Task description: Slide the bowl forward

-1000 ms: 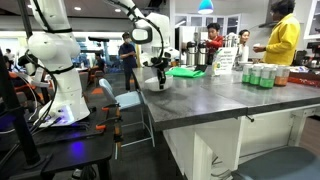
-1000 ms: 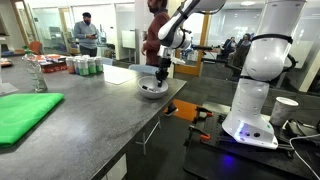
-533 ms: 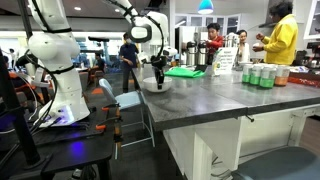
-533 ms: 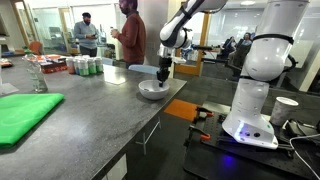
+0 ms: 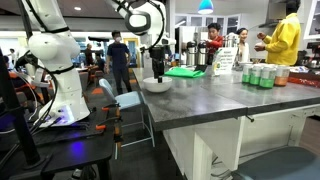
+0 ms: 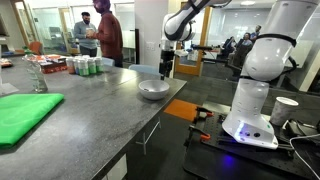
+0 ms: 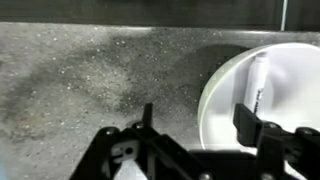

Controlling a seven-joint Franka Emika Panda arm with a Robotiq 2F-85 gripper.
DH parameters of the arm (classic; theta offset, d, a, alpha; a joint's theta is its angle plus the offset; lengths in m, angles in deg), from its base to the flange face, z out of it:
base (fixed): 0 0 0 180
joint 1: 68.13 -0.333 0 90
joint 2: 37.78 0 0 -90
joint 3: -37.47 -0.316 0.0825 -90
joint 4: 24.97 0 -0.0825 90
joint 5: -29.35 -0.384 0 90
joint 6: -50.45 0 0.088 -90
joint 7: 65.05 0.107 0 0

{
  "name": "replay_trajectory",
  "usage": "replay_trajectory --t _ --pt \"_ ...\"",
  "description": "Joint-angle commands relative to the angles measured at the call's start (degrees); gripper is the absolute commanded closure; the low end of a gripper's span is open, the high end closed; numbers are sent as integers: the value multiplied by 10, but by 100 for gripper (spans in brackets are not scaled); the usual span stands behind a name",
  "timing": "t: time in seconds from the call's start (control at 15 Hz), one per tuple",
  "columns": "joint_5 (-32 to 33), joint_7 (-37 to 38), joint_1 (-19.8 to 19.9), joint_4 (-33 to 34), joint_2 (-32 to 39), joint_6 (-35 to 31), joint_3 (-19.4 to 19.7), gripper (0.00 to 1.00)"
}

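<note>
The grey speckled stone desk (image 6: 95, 105) carries a plain white round shallow bowl (image 5: 156, 85) near its edge, a cluster of green cans (image 6: 83, 66) farther along, and a flat green cloth (image 6: 22, 112) well apart.

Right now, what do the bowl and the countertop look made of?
Bowl: plain white, smooth, with a soft sheen and no pattern. It looks like glazed ceramic or hard plastic; I can't tell which.
Countertop: grey with fine light and dark speckle and a low-gloss finish. It looks like stone, or a stone-look composite or laminate.
</note>
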State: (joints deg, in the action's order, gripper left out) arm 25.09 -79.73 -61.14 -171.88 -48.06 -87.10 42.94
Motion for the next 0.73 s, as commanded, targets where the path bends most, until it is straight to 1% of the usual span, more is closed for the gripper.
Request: replay_trajectory --t 0.0,0.07,0.2,0.27,0.33,0.47,0.67 --pt "99 51 0 4 -64 77 -15 0" --pt "117 59 -3 12 -79 101 -20 0" --pt "126 61 -13 29 -99 138 -30 0" --pt "125 56 -20 39 -103 145 -32 0" --pt "111 44 -29 53 -106 166 -30 0" --pt "92 18 -45 72 -103 175 -20 0" --pt "82 -9 -53 82 -107 185 -10 0"
